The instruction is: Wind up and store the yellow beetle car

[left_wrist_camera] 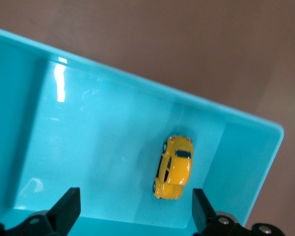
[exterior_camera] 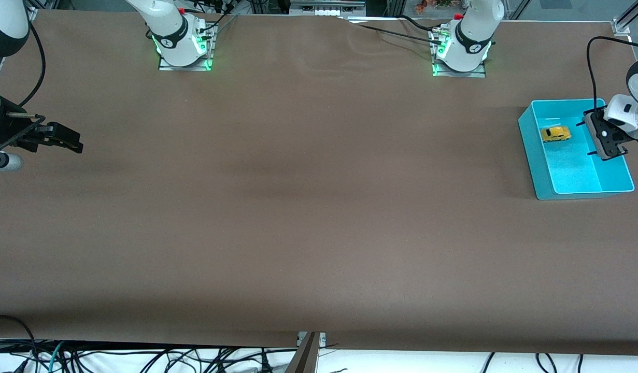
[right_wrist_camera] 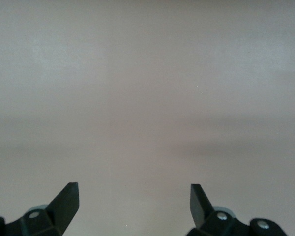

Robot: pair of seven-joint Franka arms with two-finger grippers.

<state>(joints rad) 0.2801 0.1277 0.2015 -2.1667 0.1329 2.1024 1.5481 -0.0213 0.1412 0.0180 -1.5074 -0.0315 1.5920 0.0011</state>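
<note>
Bin (exterior_camera: 536, 155) under my left pincer (exterior_camera: 606, 154); car (exterior_camera: 555, 133) lies inside, below my spread, empty fingers. Right pincer (exterior_camera: 65, 140) waits, spread, over bare table (exterior_camera: 298, 207). Risk: dropping carelessly, I clip the bin wall or nudge the car.
</note>
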